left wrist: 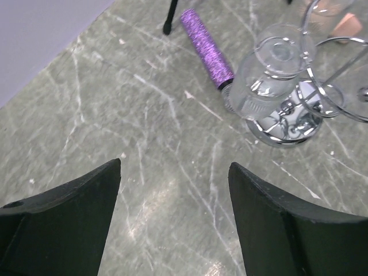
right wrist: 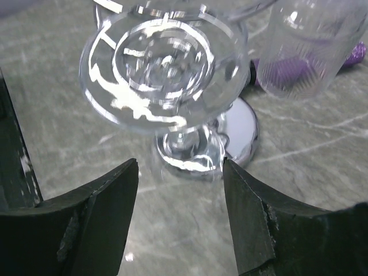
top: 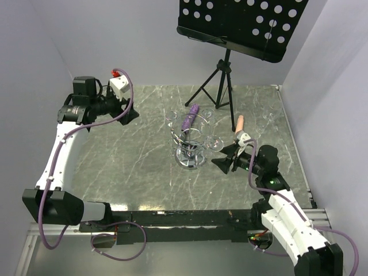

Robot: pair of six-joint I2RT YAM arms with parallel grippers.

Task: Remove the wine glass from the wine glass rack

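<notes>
The chrome wine glass rack (top: 190, 156) stands mid-table on its round disc base, with clear wine glasses hanging upside down from its wire loops. One wine glass (top: 214, 144) hangs on the right side. My right gripper (top: 223, 158) is open just right of it, not touching. In the right wrist view that glass (right wrist: 164, 63) fills the top, above my open right gripper (right wrist: 181, 172), with the rack base (right wrist: 244, 129) behind. My left gripper (top: 129, 112) is open and empty at the far left. In its wrist view the left gripper (left wrist: 175, 172) is well short of the rack (left wrist: 284, 129) and a ribbed glass (left wrist: 264, 86).
A purple glittery cylinder (top: 190, 117) lies just behind the rack. A peach-coloured object (top: 240, 122) lies to the rack's right rear. A black tripod music stand (top: 227, 80) stands at the back. Grey walls close in the table on three sides.
</notes>
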